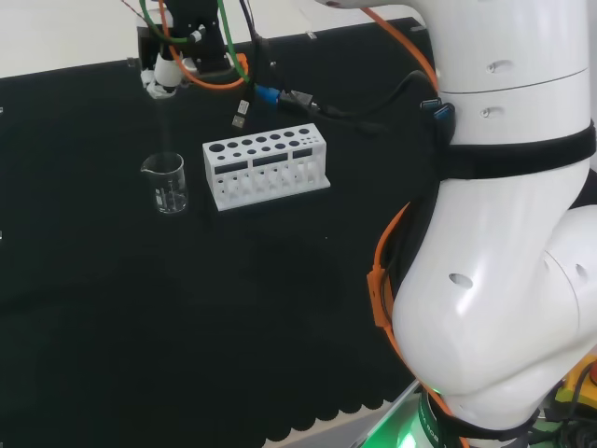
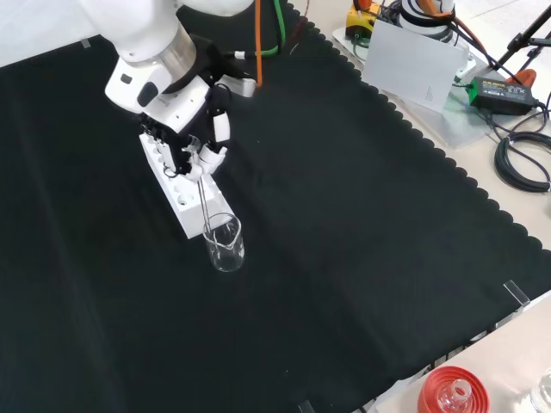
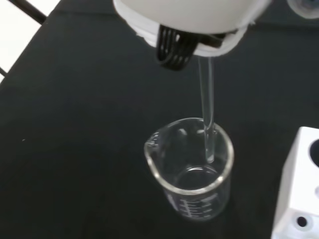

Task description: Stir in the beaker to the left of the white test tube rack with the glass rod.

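The hand (image 2: 191, 138) is positioned above the beaker (image 2: 225, 243) and grasps the glass rod (image 2: 204, 205). In the front view the fingers (image 2: 209, 156) are curled around the upper end of the rod, which hangs close to vertical from them.

The lower end of the rod is inside the beaker. In the wrist view the rod tip passes the rim on the side away from the spout and ends above the base of the beaker; contact with the glass wall cannot be determined. The beaker looks empty apart from the rod.

The beaker stands upright on the black cloth of the counter (image 2: 362, 258). In the head view it stands just to the left of the white test tube rack (image 1: 267, 165), near it but not touching. In the front view the beaker stands nearer to the camera than the rack, just beyond the near end of the rack.

In the head view the hand is at the far left, higher in the picture than the beaker, and the rod shows as a faint line running down to the beaker mouth.

A red ribbed stand (image 2: 453, 391) carrying a clear flask sits at the near right edge of the front view, well apart from the beaker.
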Robot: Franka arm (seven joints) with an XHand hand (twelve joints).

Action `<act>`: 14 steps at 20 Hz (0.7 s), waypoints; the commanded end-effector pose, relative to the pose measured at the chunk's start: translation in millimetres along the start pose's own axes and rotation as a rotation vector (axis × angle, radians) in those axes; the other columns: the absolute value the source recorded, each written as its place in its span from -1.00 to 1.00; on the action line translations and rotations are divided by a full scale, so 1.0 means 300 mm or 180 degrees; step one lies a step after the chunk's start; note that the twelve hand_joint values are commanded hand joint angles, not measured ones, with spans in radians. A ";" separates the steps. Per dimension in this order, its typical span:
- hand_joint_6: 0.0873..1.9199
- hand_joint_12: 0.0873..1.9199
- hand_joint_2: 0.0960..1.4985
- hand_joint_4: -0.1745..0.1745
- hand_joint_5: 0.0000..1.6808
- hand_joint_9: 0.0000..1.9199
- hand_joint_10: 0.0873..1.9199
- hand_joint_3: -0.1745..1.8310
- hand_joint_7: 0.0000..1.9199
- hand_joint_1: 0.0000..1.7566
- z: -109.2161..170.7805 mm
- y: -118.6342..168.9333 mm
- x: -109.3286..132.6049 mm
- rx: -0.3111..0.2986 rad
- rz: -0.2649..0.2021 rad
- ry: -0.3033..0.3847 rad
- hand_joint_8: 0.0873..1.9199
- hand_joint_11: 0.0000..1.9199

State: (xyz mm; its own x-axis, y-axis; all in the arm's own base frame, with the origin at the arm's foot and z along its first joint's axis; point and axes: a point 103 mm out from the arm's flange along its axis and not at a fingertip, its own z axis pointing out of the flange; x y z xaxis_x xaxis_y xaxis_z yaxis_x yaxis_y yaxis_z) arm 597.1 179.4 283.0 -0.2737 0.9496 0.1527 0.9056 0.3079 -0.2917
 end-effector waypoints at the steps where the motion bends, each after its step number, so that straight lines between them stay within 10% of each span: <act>1: -0.47 -0.48 -0.25 -1.00 0.44 0.89 -0.87 -0.13 0.50 0.52 0.005 -0.026 -0.096 0.0023 0.0098 0.0038 -0.45 0.67; 14: -0.47 -0.48 -0.25 -1.00 0.44 0.89 -0.87 -0.14 0.50 0.52 0.049 -0.098 -0.021 0.0102 0.0075 -0.0052 -0.45 0.67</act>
State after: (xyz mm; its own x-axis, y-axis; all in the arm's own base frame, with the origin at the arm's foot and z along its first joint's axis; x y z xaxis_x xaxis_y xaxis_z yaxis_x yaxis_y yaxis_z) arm 575.8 149.5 274.7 -0.2418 0.9608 0.1358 0.9038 0.2739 -0.3288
